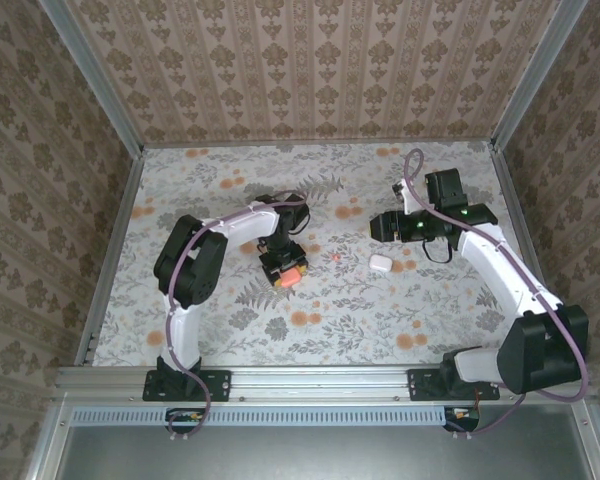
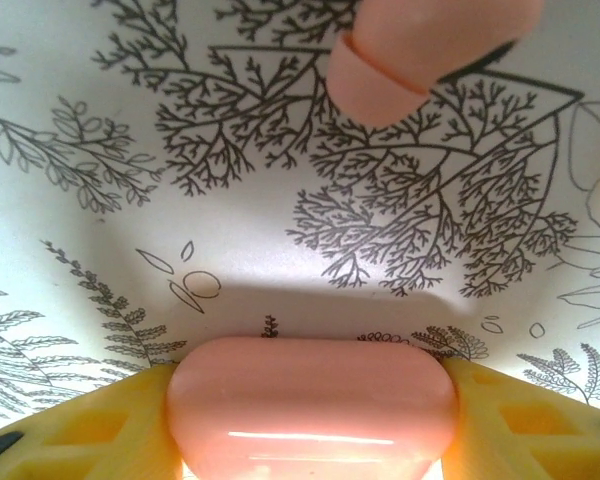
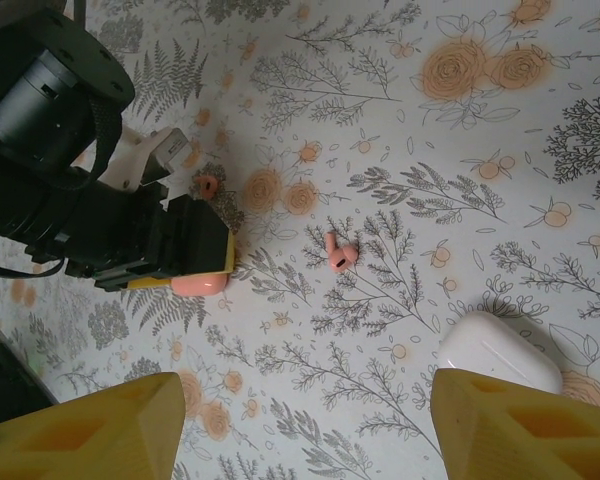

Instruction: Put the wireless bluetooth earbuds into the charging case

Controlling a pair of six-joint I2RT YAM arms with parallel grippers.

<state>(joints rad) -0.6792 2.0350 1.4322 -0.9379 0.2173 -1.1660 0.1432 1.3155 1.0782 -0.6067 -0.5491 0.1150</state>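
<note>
The left pincer (image 1: 283, 268) is closed on the case (image 2: 310, 410), gripping its two ends, mid-worktop (image 1: 210, 330). The right pincer (image 3: 302, 395) gapes empty. The earbuds (image 3: 338, 250) lie right of the case. They look tiny, light and probably slippery, so pinch one across its body.

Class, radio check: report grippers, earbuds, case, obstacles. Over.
Left gripper closed on charging case. Right gripper open, empty. Earbuds loose on table. White case near right gripper.

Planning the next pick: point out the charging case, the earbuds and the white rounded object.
charging case (image 3: 202, 285), right wrist view, exposed coral edge
earbuds (image 3: 339, 254), right wrist view, middle of the pair
white rounded object (image 3: 498, 350), right wrist view, top face
</note>
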